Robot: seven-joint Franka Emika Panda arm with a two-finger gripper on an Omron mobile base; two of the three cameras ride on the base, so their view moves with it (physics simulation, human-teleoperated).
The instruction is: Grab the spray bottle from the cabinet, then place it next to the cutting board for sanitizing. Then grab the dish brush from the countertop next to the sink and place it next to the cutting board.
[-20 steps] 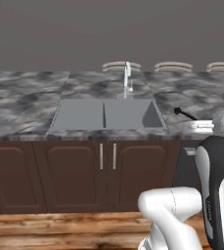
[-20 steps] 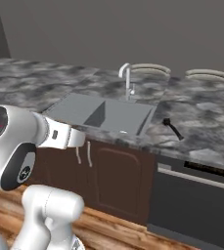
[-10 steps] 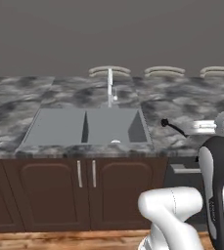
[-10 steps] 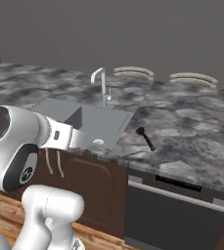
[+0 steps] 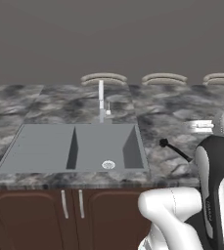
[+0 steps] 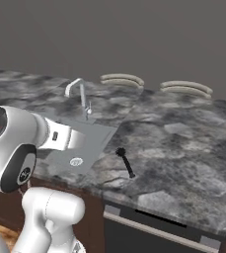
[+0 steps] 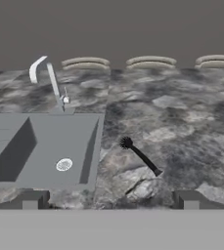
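The dish brush (image 7: 140, 156), a slim black handle with a bushy black head, lies on the dark marbled countertop (image 7: 182, 122) just right of the grey double-basin sink (image 7: 45, 146). My gripper (image 7: 111, 201) hovers open above the counter's front edge, with the brush ahead of it and nothing between its fingertips. From the base, the brush (image 5: 174, 150) (image 6: 125, 161) lies beside the sink (image 5: 50, 151) with its pale faucet (image 5: 101, 100). The spray bottle and cutting board are out of view.
Three pale curved rims (image 5: 164, 78) line the back of the countertop (image 5: 167, 112) against the grey wall. Dark brown doors (image 5: 69, 215) stand under the sink. A dark appliance front (image 6: 159, 232) sits below the counter right of it.
The base has driven closer, so the sink and brush look larger and the whole scene has shifted. The brush has not moved on the counter. The gripper stays open.
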